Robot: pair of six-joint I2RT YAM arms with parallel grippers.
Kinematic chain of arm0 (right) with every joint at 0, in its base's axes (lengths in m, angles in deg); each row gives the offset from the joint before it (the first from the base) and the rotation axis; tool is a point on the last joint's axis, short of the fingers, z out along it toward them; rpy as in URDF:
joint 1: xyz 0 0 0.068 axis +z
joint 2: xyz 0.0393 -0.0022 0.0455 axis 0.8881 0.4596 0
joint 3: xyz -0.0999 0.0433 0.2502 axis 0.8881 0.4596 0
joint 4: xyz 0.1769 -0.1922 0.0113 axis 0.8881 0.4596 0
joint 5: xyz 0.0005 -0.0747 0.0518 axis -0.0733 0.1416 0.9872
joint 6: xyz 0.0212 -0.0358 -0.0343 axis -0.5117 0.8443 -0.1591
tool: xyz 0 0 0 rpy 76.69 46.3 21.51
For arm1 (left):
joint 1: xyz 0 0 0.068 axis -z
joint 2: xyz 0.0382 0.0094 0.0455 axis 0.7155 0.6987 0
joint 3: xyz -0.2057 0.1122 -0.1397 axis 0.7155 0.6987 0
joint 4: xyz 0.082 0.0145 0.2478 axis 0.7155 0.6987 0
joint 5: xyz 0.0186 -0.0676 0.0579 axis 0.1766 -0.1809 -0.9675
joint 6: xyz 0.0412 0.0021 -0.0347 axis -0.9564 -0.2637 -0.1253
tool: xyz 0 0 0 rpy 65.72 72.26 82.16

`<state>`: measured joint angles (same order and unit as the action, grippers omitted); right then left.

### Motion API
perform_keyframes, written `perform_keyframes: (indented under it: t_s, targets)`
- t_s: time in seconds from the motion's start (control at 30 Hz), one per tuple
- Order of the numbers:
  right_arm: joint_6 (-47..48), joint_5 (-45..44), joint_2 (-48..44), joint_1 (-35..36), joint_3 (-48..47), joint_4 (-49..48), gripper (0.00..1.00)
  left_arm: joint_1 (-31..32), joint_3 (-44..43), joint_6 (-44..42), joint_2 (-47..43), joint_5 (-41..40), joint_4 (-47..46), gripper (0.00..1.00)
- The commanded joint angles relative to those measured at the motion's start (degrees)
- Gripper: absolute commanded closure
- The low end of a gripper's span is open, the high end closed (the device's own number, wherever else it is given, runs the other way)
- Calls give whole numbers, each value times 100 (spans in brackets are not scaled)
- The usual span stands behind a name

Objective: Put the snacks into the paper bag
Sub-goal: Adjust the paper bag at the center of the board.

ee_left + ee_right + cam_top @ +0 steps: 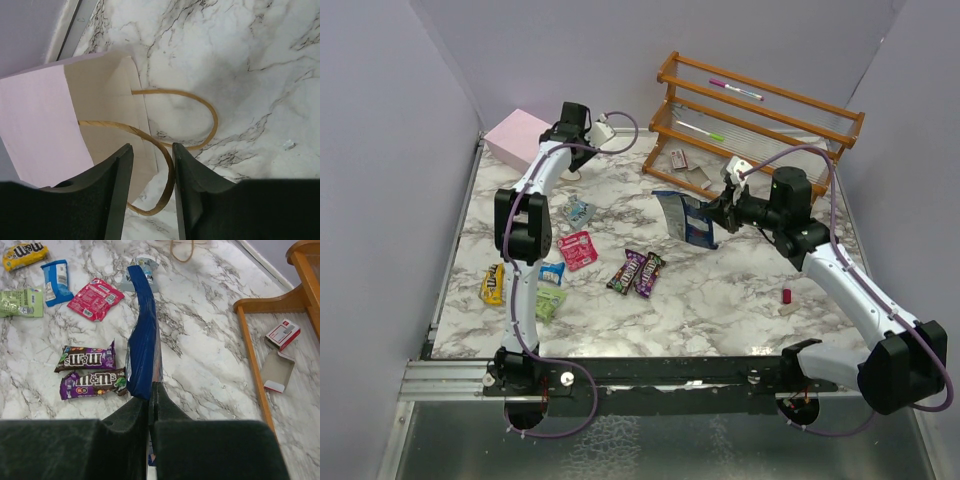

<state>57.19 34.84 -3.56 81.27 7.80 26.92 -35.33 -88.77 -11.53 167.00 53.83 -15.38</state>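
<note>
At the table's [740,290] far left corner the paper bag [518,133] lies on its side, seemingly empty, the left gripper [151,148] parted astride its cord handle [150,136], while the right gripper [150,390] clamps the blue cookie bag [142,340] and the candy bars [638,272] and other packets lie unpacked.

paper bag [35,130]: pale pink | cookie bag [142,350]: blue | table [720,290]: grey-veined marble | stub [786,295]: apparently red

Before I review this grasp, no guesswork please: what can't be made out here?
Paper bag inside: top view, mouth behind the left gripper.
Cord handle: left wrist view, between the jaws, contact unclear.
Blue cookie bag print: right wrist view, edge-on, lower end behind the right gripper.
Red stub: top view, too small.
</note>
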Motion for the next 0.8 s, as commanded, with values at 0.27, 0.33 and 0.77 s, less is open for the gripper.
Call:
perform_keyframes:
  t_s: [0.27,0.33,0.77]
  targets:
    - [-3,350,-355,-290,59,-39,99,382,-128,-101,-562,-424,402,100]
    - [-3,406,-400,-330,51,-35,99,500,-36,-104,-908,-518,362,100]
    - [23,451,-469,-387,93,-61,99,845,-711,976,-1858,-119,1279,100]
